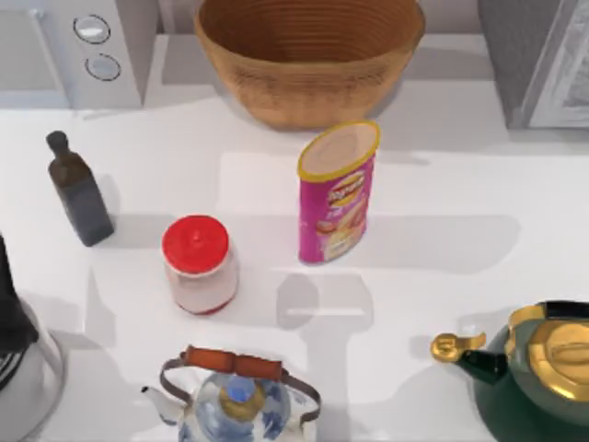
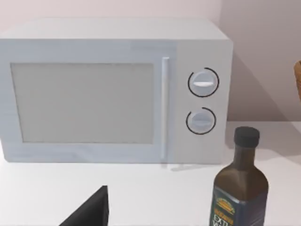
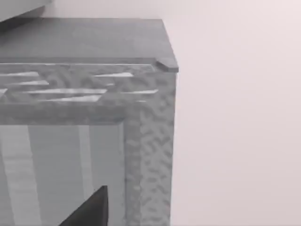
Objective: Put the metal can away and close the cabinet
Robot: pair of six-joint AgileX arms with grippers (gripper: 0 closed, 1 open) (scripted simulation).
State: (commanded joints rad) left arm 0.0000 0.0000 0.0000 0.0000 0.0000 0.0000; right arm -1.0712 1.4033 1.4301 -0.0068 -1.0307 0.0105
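A tall pink can (image 1: 337,193) with a yellow rim stands upright just right of the middle of the white tabletop (image 1: 460,184) in the top view. A wicker basket (image 1: 308,55) sits behind it at the upper edge, near but apart from it. To the can's left a jar with a red lid (image 1: 198,264) stands close by, and farther left a dark bottle (image 1: 79,191) stands alone.

Along the lower edge are a blue-and-white kettle (image 1: 235,401) at the middle and a green kettle with gold trim (image 1: 534,373) at the lower right corner. A microwave (image 1: 78,46) fills the upper left corner, and the grey cabinet (image 1: 538,60) the upper right.

The widest bare stretch lies right of the can, running to the right edge below the cabinet.

A dark part of the left arm (image 1: 11,313) shows at the left edge. Whether either hand is spread or pressed together, I cannot tell.
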